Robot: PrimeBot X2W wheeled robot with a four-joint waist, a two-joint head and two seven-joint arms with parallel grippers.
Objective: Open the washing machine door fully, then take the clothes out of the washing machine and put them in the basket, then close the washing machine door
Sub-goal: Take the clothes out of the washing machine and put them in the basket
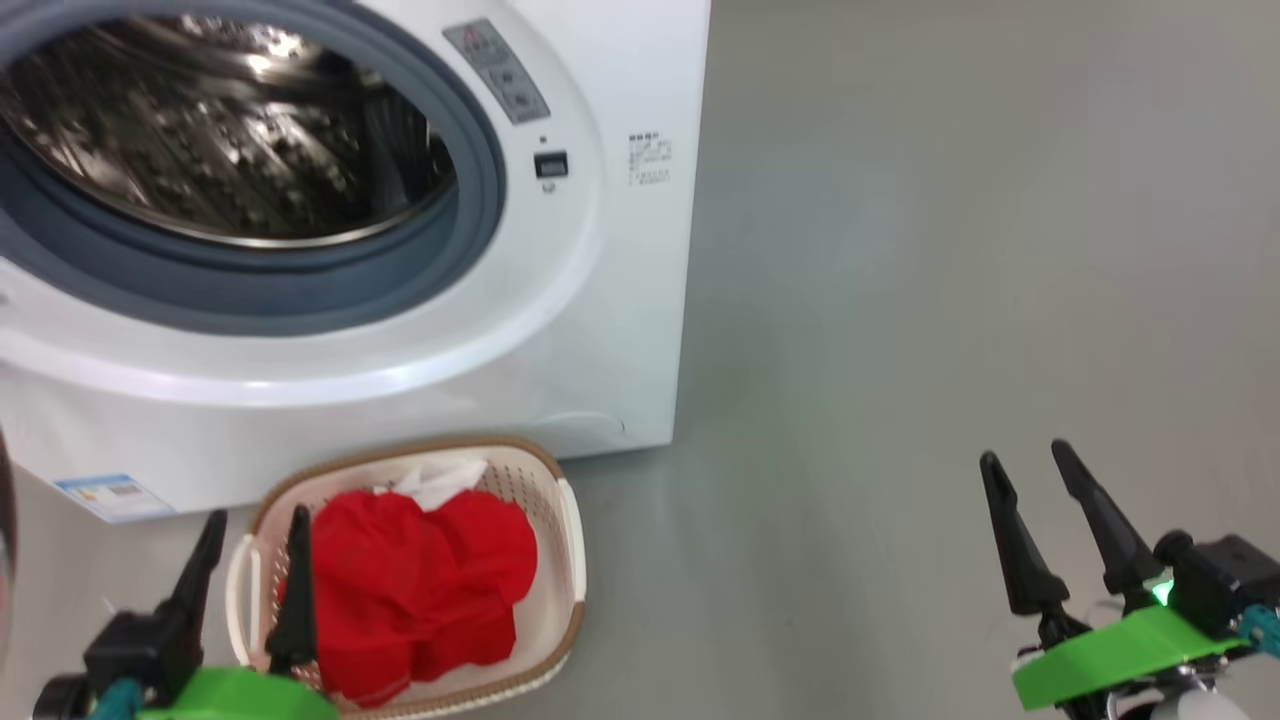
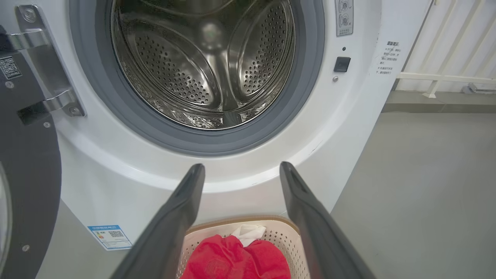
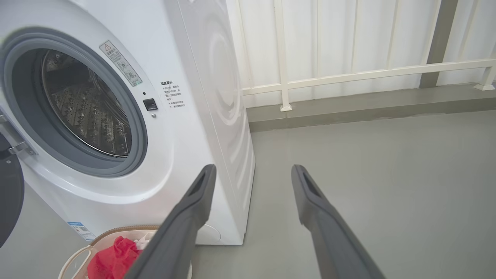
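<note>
Basket (image 1: 548,612) of clothes (image 1: 420,580) lengthwise along the washing machine (image 1: 560,330) front; left gripper (image 1: 257,520), right gripper (image 1: 1025,455) splayed, empty

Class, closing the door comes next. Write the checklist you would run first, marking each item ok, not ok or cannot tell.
1. Clothes lie in the basket: ok, red and white pieces.
2. Drum holds no fabric: ok.
3. Washing machine door stands open at the left: ok.
4. Basket clear of the door's swing: cannot tell.
5. Left gripper jaws open, empty: ok.
6. Right gripper jaws open, empty: ok.
</note>
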